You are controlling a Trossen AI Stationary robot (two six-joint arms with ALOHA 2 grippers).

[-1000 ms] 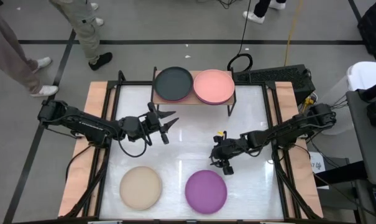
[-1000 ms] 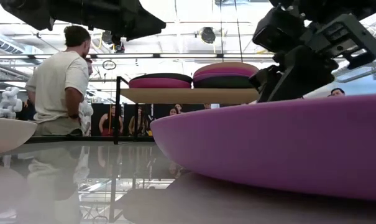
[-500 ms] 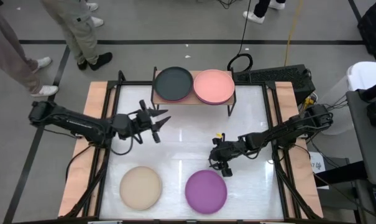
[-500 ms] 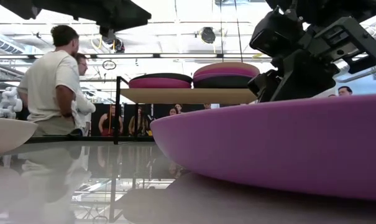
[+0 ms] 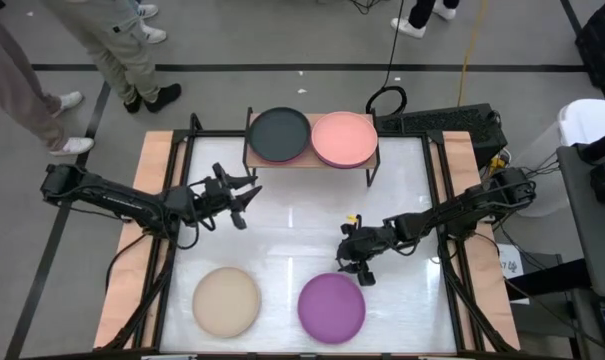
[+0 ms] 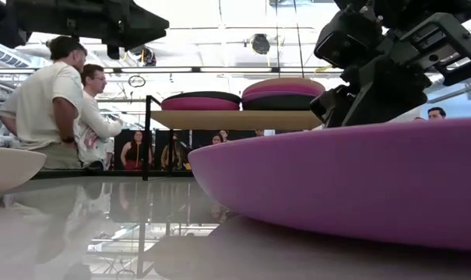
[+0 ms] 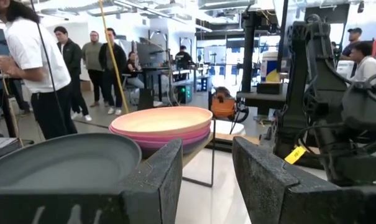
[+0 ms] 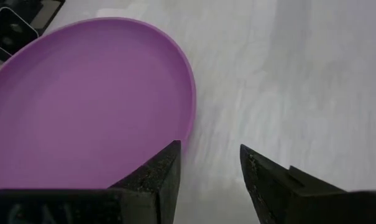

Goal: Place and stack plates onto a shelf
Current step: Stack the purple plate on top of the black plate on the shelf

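The shelf (image 5: 312, 160) at the table's far middle carries two plate stacks, one topped by a black-grey plate (image 5: 278, 135), the other by a salmon pink plate (image 5: 344, 139). A beige plate (image 5: 226, 301) and a purple plate (image 5: 331, 307) lie flat on the near part of the table. My right gripper (image 5: 360, 270) hovers open at the purple plate's far rim (image 8: 189, 118), slanting down, one finger over the plate and one beyond it. My left gripper (image 5: 244, 195) is open and empty, left of the shelf and near level, pointing toward it.
The white table top (image 5: 302, 225) lies bare between the shelf and the two near plates. Black frame rails (image 5: 172, 240) run along both sides. People stand beyond the far left corner (image 5: 122, 50). Cables and a dark box (image 5: 437, 125) sit at the far right.
My left gripper has drawn back toward the table's left edge, away from the shelf, staying open and empty. My right gripper has kept its place over the purple plate's far rim. No plate has moved.
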